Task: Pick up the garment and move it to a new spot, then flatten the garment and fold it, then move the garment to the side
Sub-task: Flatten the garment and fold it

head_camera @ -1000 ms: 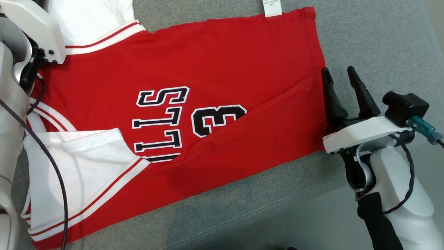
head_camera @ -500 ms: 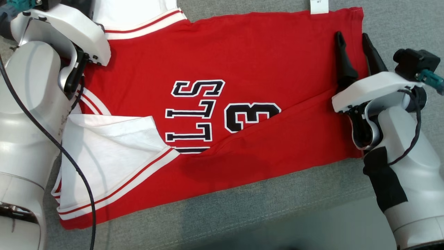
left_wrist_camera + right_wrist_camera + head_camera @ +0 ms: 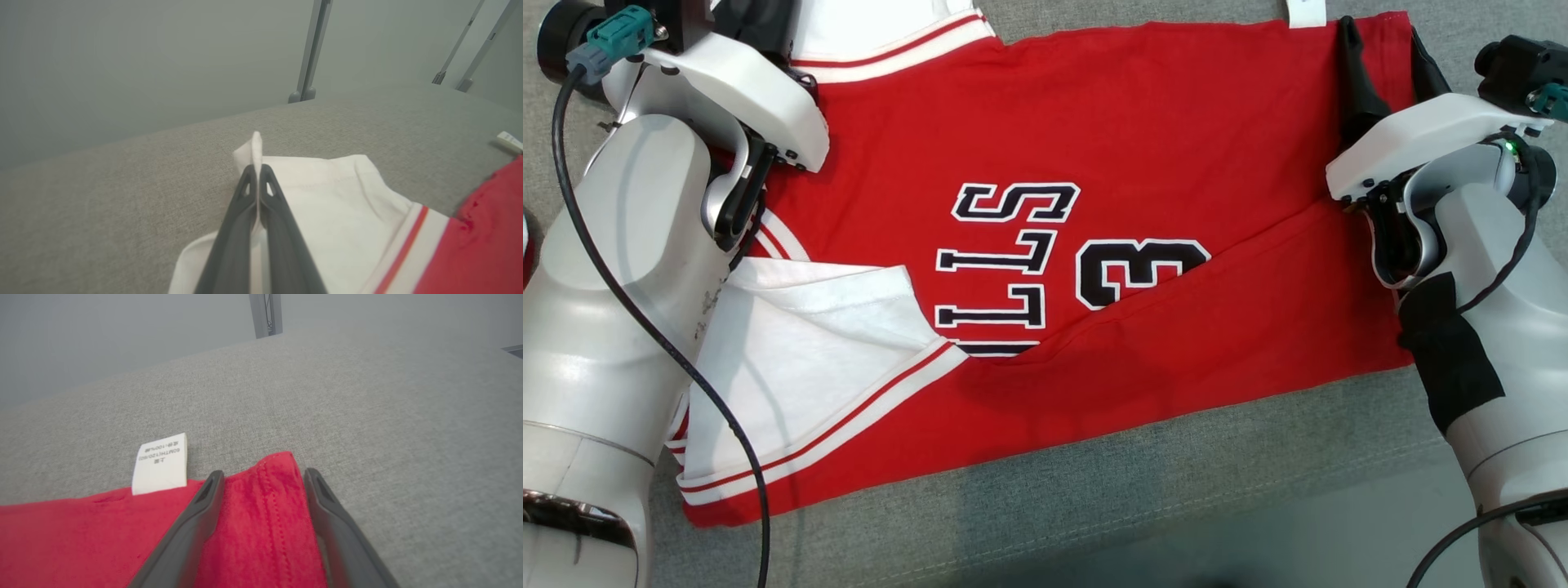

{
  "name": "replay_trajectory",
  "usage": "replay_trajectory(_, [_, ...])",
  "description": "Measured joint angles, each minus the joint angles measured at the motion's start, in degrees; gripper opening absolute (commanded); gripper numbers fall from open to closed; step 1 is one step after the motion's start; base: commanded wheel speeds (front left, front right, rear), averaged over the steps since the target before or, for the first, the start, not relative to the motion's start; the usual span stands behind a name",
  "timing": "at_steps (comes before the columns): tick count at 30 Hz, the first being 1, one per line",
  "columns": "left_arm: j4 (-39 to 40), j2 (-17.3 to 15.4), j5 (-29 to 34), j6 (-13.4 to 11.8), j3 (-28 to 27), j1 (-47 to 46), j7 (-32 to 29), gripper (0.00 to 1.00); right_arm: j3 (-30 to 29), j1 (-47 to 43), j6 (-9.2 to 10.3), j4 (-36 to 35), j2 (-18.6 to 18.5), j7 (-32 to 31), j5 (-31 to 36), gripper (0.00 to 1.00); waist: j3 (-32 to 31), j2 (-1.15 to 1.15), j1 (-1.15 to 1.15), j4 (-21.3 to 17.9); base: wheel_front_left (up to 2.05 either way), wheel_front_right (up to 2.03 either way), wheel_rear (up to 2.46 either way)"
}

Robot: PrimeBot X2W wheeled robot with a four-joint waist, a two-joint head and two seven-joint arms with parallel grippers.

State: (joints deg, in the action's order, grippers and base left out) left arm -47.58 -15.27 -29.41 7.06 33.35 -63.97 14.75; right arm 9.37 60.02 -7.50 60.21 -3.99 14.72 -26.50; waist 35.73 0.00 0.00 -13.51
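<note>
Pinching white sleeve corner [image 3: 327, 192] at 10 o'clock with left fingers [image 3: 241, 212] clamped, straddling red hem corner [image 3: 265, 490] at 2 o'clock with right fingers [image 3: 196, 522] apart, presumably to fold far edge of garment [image 3: 1094, 122] spread on bench [image 3: 1176, 490].

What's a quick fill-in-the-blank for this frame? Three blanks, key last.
The left gripper is shut on the garment's ____ sleeve fabric.
The right gripper is ____, one finger on each side of the red hem corner.
The digit printed on the garment is ____.
Missing words: white; open; 3.
</note>
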Motion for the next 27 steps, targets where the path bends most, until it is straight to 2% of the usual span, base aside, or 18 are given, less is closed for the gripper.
replay_trajectory(1, [0.3, 0.0, 0.0, 0.0, 0.0, 0.2, 0.0, 0.00, 0.3, 0.2, 0.00, 0.4, -0.1, 0.0, -0.3, 0.53, 0.0, 0.00, 0.00, 0.0, 0.00, 0.00, 0.00])
replay_trajectory(2, [0.6, -0.1, 0.1, 0.0, 0.1, 0.4, 0.0, 0.00, 0.4, 0.4, 0.00, 0.6, -0.1, 0.0, -0.3, 0.45, -0.1, 0.00, 0.00, 0.0, 0.00, 0.00, 0.00])
replay_trajectory(3, [0.8, -0.1, 0.1, 0.0, 0.1, 0.5, 0.0, 0.00, 0.5, 0.5, 0.00, 0.8, -0.1, 0.0, -0.3, 0.26, -0.1, 0.00, 0.00, 0.0, 0.00, 0.00, 0.00])
replay_trajectory(4, [1.1, -0.2, 0.1, 0.0, 0.1, 0.7, 0.0, 0.00, 0.5, 0.5, 0.00, 0.8, -0.1, 0.0, -0.3, 0.14, -0.2, 0.00, 0.00, -0.1, 0.00, 0.00, 0.00])
replay_trajectory(6, [1.9, -0.4, 0.1, 0.0, 0.0, 1.5, 0.0, 0.00, 0.3, 0.5, 0.00, 0.5, 0.0, 0.0, -0.1, 0.02, -0.5, 0.00, 0.00, -0.2, 0.00, 0.00, 0.00])
replay_trajectory(16, [6.4, -0.7, -1.3, 0.0, -2.1, 5.5, 0.0, 0.00, -4.9, -4.7, 0.00, -3.8, 0.7, 0.0, 4.7, 0.00, -2.8, 0.00, 0.00, 0.3, 0.00, 0.00, 0.00])
replay_trajectory(22, [11.4, -0.5, -1.9, 0.0, -3.3, 8.2, 0.0, 0.00, -9.1, -7.9, 0.00, -6.0, 0.7, -0.1, 9.6, 0.00, -4.6, 0.00, 0.00, 2.2, 0.00, 0.00, 0.00])
replay_trajectory(27, [14.5, -0.3, -3.2, 0.0, -2.9, 12.6, 0.0, 0.00, -10.5, -10.7, 0.00, -10.2, 0.8, -0.1, 10.9, 0.00, -6.7, 0.00, 0.00, 4.0, 0.00, 0.00, 0.00])
